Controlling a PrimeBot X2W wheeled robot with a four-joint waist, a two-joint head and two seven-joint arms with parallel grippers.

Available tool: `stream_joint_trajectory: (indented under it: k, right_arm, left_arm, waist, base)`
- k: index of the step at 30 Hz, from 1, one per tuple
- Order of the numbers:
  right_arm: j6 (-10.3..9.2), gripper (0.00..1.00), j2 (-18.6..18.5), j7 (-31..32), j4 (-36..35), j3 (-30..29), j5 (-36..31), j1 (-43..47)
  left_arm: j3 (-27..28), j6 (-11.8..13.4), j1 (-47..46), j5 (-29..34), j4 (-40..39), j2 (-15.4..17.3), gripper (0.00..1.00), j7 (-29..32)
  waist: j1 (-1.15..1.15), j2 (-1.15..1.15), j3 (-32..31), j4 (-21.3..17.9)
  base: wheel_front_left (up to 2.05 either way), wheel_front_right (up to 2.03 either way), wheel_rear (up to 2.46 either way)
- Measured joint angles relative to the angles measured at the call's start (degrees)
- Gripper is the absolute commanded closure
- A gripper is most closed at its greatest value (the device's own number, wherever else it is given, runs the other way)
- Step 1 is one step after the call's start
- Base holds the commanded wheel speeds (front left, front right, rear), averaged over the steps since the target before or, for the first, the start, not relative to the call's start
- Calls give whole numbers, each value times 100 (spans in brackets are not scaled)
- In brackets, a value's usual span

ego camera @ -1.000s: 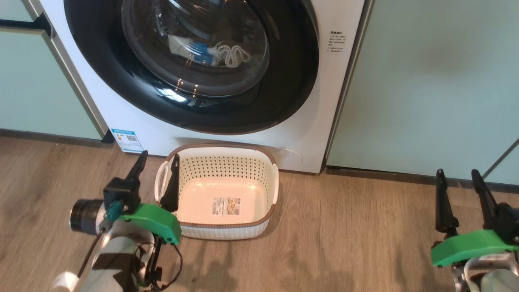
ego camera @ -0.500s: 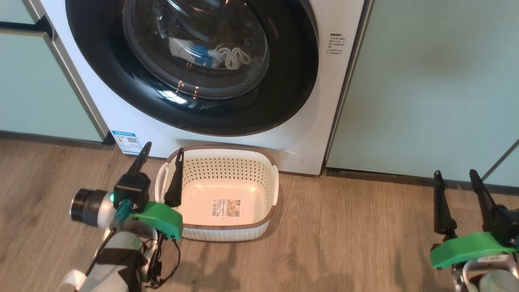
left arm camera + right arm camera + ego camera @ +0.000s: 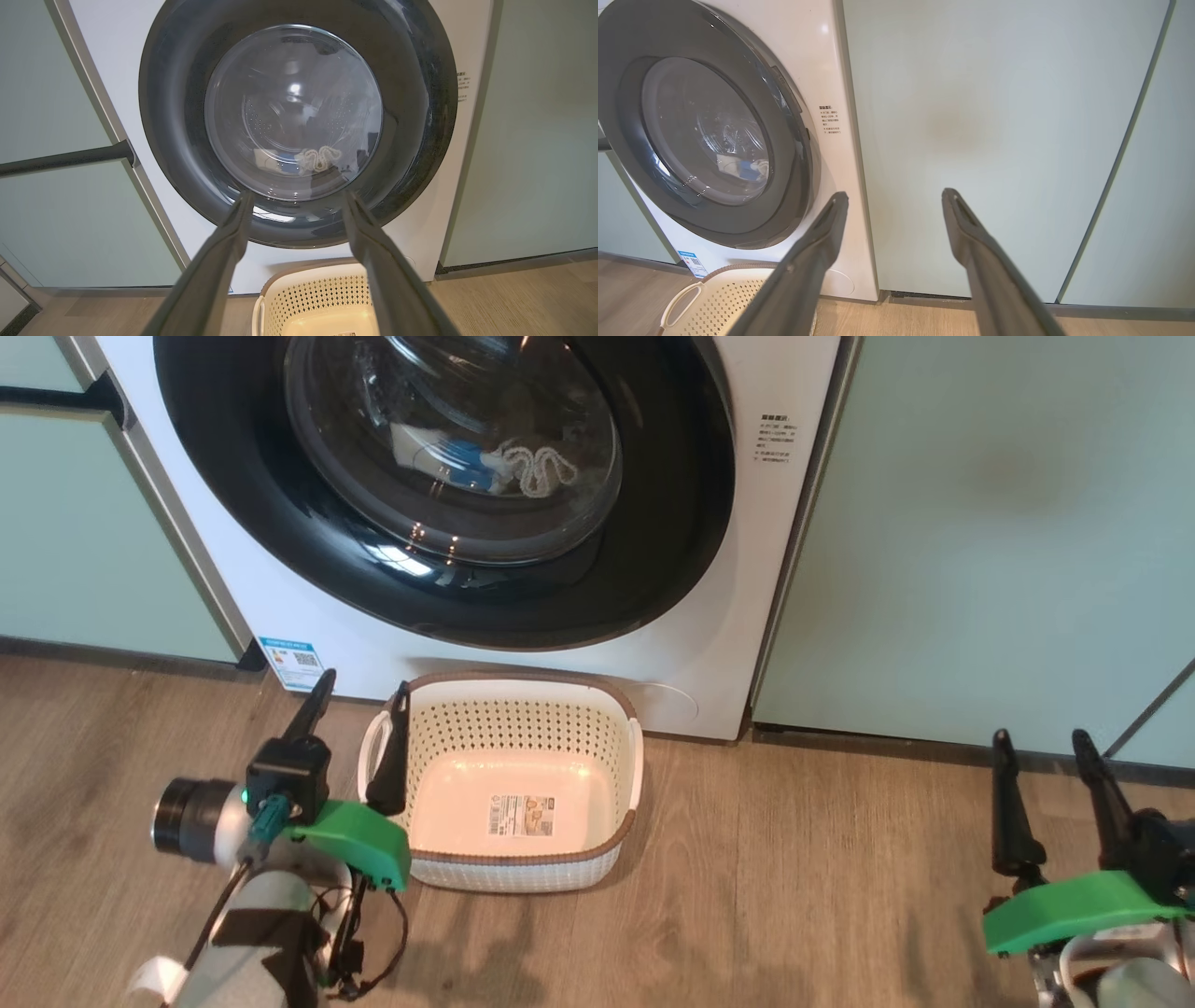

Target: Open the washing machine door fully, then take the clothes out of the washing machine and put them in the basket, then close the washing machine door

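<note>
Wood-plank floor [image 3: 794, 896]; pale green cabinets [image 3: 980, 523] flank one washing machine [image 3: 747, 616]. Left gripper [image 3: 365, 681] spread, empty; one basket [image 3: 523, 875] just right of it. One washing machine door [image 3: 252, 523] closed ahead, clothes [image 3: 467, 457] behind glass. Right gripper [image 3: 1041, 735] spread, empty, facing cabinet.

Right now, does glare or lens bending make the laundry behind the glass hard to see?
Head view: bright reflections streak the washing machine door's lower glass, yet the clothes read clearly. Left wrist view: the wide lens slants the cabinet edges, and the left claw's fingers blur. Right wrist view: the glass looks hazy, clothes faint.
</note>
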Motion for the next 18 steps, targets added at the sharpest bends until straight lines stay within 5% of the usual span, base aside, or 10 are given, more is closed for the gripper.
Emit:
stream_joint_trajectory:
  k: [4,5,9,10,18]
  right_arm:
    - [0,0,0,0,4,80,63,0]
    - [0,9,0,0,5,90,77,0]
    - [0,76,-2,0,15,174,307,-1]
    - [0,100,-3,0,21,209,372,-2]
    - [0,100,-20,0,532,465,1678,-305]
  left_arm:
    - [3,-24,0,0,5,-32,0,0]
    - [7,-41,0,0,5,-37,0,0]
    - [16,-52,0,0,5,-51,0,0]
    - [22,-53,0,0,7,-51,0,0]
    - [30,-116,0,1,24,-81,0,0]
  waist:
    - [0,0,10,10]
    - [0,0,13,13]
    - [0,0,34,23]
    - [0,0,41,25]
    - [0,0,121,68]
  base:
    - [0,0,0]
    - [0,0,0]
    - [0,0,0]
    - [0,0,0]
    - [0,0,0]
